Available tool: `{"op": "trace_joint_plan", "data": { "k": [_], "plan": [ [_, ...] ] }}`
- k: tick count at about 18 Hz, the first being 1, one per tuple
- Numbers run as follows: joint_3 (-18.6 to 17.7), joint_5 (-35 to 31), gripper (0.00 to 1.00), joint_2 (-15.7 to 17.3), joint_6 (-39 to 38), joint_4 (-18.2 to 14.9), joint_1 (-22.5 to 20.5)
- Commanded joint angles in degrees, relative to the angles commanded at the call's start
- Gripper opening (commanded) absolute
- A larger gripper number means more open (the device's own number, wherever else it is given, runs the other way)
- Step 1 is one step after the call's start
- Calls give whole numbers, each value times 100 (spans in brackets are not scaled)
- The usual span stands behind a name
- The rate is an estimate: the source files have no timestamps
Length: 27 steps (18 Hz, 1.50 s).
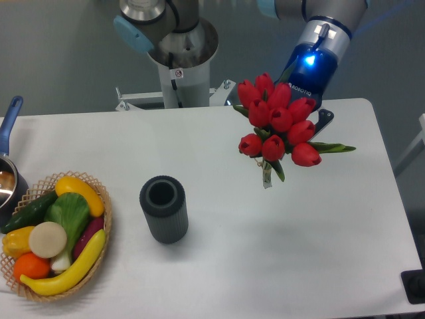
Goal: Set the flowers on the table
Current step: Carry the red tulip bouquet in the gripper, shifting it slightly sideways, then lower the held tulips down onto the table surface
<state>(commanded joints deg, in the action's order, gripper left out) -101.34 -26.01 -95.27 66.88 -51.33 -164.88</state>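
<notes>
The flowers (pixel 279 126), a bunch of red tulips with green leaves, hang above the far right part of the white table (pixel 299 252), blooms toward the camera. The pale bound stems (pixel 267 174) stick out below the blooms. My gripper (pixel 319 118) comes in from the upper right, right behind the bunch, and is shut on it. Its blue-lit wrist (pixel 313 63) shows above the blooms. One dark finger (pixel 325 118) shows at the bunch's right edge; the rest of the jaws is hidden by the tulips.
A dark grey ribbed cylinder vase (pixel 164 209) stands upright left of centre. A wicker basket of vegetables (pixel 53 236) sits at the front left. A pot with a blue handle (pixel 8 166) is at the left edge. The robot base (pixel 179 60) stands behind the table.
</notes>
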Motion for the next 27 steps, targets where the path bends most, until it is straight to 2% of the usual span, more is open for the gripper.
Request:
{"op": "trace_joint_plan", "data": {
  "k": [2, 15, 18, 20, 24, 27],
  "plan": [
    [-61, -245, 47, 44, 96, 9, 9],
    [167, -1967, 47, 158, 35, -26, 158],
    [255, -2547, 47, 132, 53, -26, 351],
    [325, -3283, 47, 88, 97, -26, 614],
    [457, -4077, 47, -158, 123, -18, 992],
    [518, -4919, 47, -447, 289, 0, 1309]
  ]
}}
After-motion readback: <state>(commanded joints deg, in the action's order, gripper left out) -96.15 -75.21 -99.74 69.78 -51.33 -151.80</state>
